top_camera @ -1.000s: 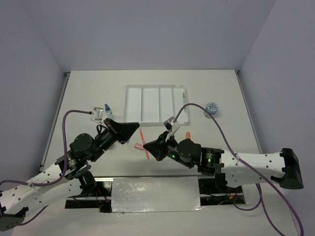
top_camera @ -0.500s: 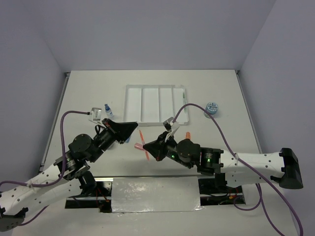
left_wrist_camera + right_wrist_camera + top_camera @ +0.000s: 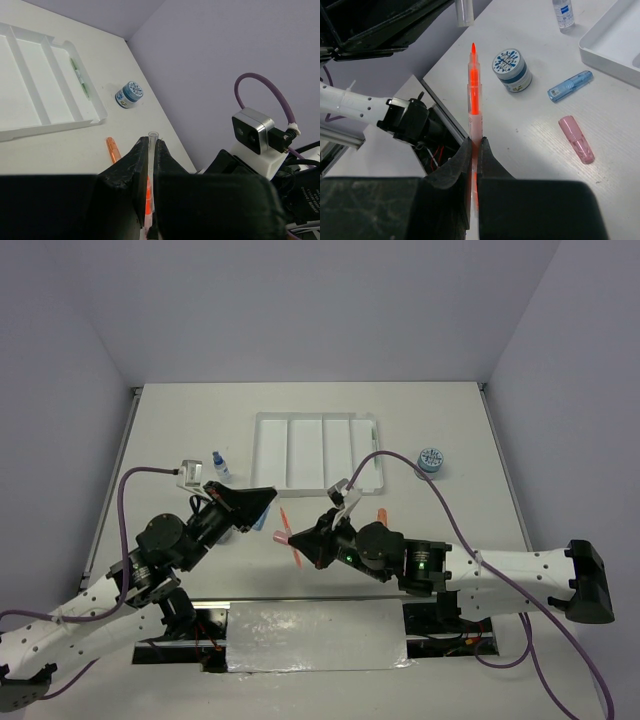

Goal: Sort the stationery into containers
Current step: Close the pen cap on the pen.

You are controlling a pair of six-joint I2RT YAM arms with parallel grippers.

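Near the left edge of the table (image 3: pixel 170 430), the tiny blue-capped bottle (image 3: pixel 218 465) is seen upright, apart from the tray. The left gripper (image 3: pixel 268 498) is clamped on a clear cap (image 3: pixel 150 142), which is held above the tabletop. Beneath that arm, a round jar with a patterned lid (image 3: pixel 511 70), a blue stick (image 3: pixel 570 86) and a pink stick (image 3: pixel 576 139) are spread on the surface, none touching. The orange pen (image 3: pixel 473 95) is pinched in the right gripper (image 3: pixel 300 537), its tip aimed at the cap's mouth with a small gap left between them. The white tray (image 3: pixel 300 487) is set mid-table; a green pen (image 3: pixel 80 80) is laid in its rightmost compartment. An orange stick (image 3: pixel 381 514) is found just off the tray's near right corner, and a second jar (image 3: pixel 431 459) towards the right edge.
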